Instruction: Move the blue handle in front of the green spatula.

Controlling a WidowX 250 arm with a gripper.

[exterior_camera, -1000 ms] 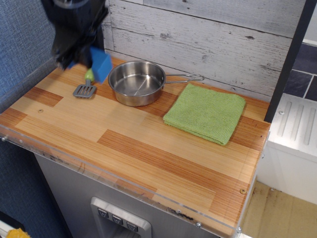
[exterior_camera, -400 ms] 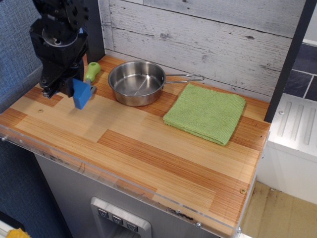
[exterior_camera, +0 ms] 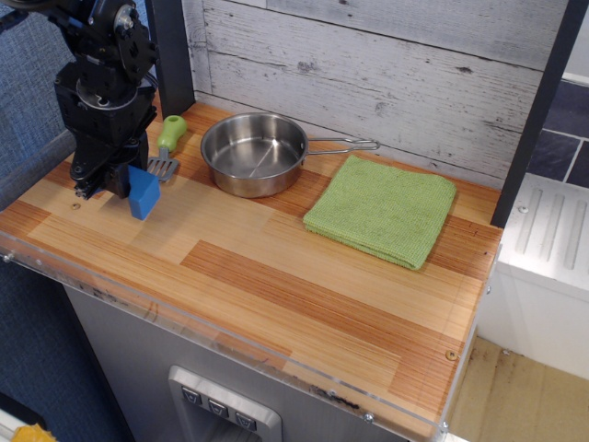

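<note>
Lower and nearer the front edge of the tabletop (exterior_camera: 276,267) than 0.4 s ago: tool (exterior_camera: 118,184) clamped on the blue handle (exterior_camera: 143,191), now at or just above the wood, just in front of the green spatula (exterior_camera: 166,147). Spatula head uncovered again. Pan (exterior_camera: 253,152) and green cloth (exterior_camera: 382,209) unmoved.

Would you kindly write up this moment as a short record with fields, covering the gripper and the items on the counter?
gripper: lowered at the counter's left end, closed on the blue handle
green spatula: just behind the handle, grey head toward the front
steel pan: right of the spatula, empty
green cloth: folded, right of the pan
counter: wooden
</note>
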